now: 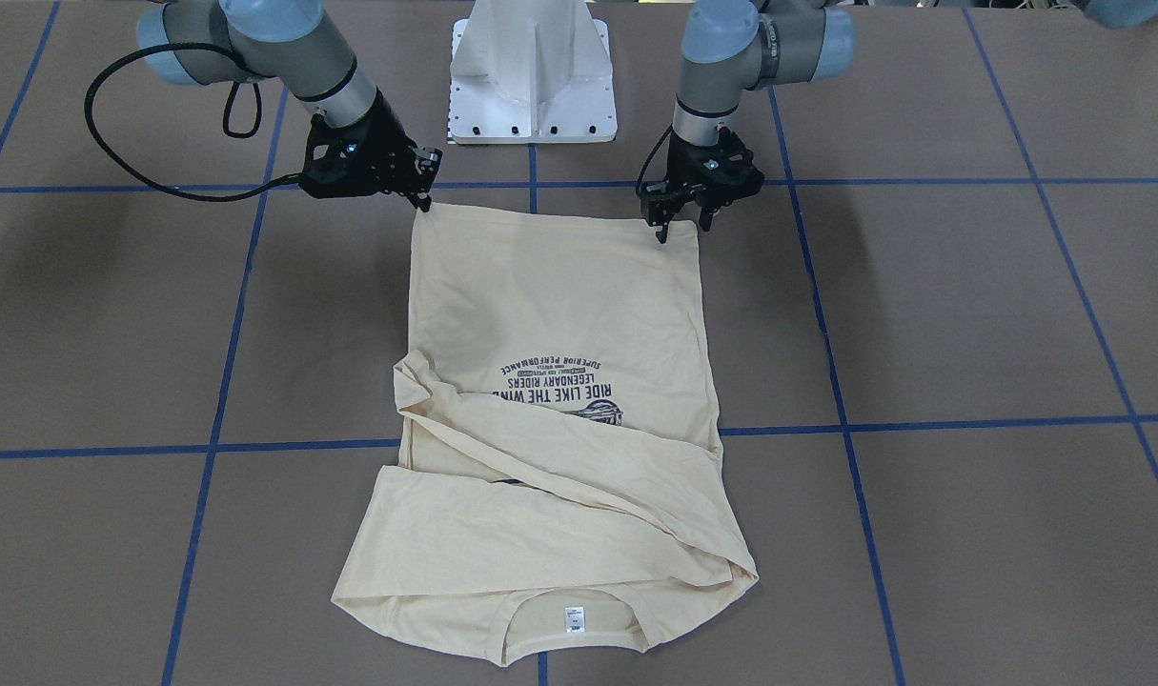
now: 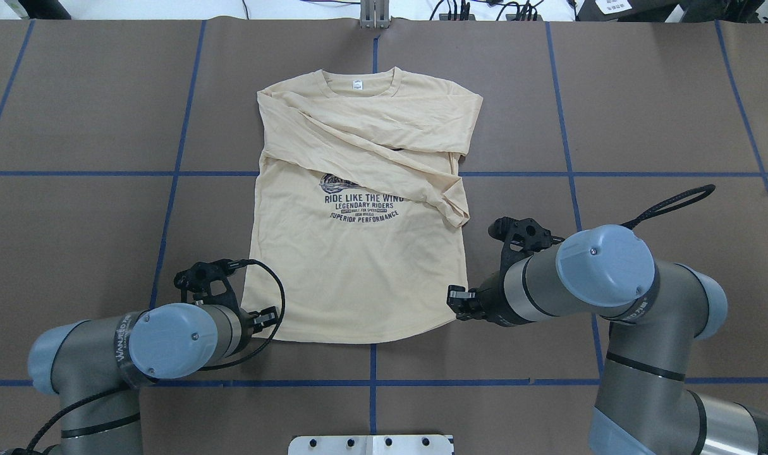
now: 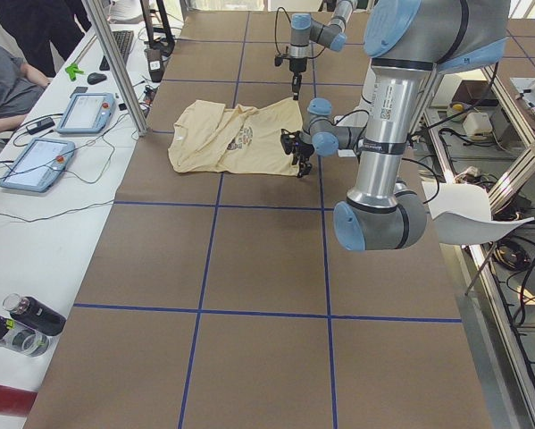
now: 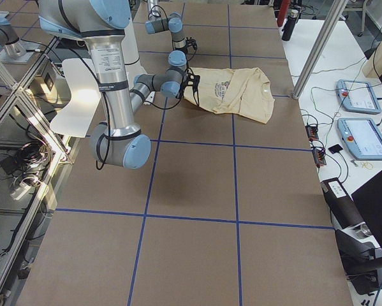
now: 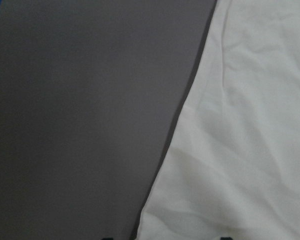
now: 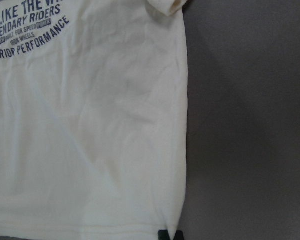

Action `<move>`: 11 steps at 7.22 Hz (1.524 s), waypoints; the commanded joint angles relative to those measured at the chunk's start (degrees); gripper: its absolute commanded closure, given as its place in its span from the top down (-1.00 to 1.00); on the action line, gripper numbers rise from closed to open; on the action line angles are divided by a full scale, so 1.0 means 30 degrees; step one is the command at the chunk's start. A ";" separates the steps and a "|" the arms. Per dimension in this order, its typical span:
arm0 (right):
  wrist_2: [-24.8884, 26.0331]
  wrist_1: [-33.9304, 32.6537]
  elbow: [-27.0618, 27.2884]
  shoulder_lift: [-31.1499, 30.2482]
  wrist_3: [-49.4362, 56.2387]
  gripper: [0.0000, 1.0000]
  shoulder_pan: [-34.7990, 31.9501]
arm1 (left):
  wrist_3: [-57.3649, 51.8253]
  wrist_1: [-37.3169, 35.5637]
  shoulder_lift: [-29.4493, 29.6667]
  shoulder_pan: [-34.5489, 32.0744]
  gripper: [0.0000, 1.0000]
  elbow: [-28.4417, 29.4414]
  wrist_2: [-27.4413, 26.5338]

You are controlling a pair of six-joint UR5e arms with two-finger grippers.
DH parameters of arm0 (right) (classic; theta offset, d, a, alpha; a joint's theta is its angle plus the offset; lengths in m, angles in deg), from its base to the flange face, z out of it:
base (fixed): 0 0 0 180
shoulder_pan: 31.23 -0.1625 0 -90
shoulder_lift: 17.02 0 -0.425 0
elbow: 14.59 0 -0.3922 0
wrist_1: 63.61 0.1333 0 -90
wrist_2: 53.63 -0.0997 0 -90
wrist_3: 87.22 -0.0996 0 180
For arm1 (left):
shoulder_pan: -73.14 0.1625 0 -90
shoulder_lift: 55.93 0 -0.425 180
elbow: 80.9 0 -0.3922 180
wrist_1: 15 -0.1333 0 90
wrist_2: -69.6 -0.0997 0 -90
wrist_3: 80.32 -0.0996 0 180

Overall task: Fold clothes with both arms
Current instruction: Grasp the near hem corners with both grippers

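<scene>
While on blue-taped table (image 2: 74,221), T-shirt (image 2: 358,272): left gripper (image 1: 681,231) spread, right gripper (image 1: 427,202) seemingly pinching hem.

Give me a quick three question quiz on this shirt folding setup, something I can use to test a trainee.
1. True or false: the T-shirt lies with its print face down.
2. Where do the left gripper and the right gripper sit? A) at the collar B) at the two hem corners C) on the sleeve cuffs
3. Going by the wrist views, which gripper's fingertips stand wide apart, straddling the shirt's side edge?
Key: 1 false, the print faces up. 2 B. 3 the left.
</scene>
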 commanded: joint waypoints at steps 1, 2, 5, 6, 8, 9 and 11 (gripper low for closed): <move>-0.0002 -0.0001 0.0001 -0.0009 0.0001 -1.00 -0.0068 | 0.0000 -0.0029 0.0065 0.0017 -0.07 0.0013 0.0032; -0.0002 -0.0001 0.0001 -0.0009 0.0001 -1.00 -0.0068 | 0.0000 -0.0030 0.0036 -0.0012 -0.54 -0.0045 0.0032; -0.0031 -0.0001 0.0001 -0.0009 0.0001 -1.00 -0.0097 | -0.0029 -0.0233 0.0007 -0.0100 -1.00 -0.0918 0.0119; -0.0292 -0.0001 0.0030 -0.0009 0.0001 -1.00 -0.0213 | -0.0058 -0.1018 0.0064 -0.0129 -1.00 -0.1823 0.0178; -0.2335 -0.0001 0.0816 -0.0968 0.0001 -1.00 -0.1090 | -0.0059 -0.1787 0.0066 -0.0129 -1.00 -0.2797 0.0178; -0.3158 -0.0001 0.1489 -0.1991 0.0001 -1.00 -0.1151 | -0.0059 -0.1787 0.0094 -0.0100 -1.00 -0.2857 0.0178; -0.4654 -0.0001 0.1934 -0.3081 -0.0348 -1.00 -0.1152 | -0.0059 -0.1816 0.0094 0.0104 -1.00 -0.3091 0.0846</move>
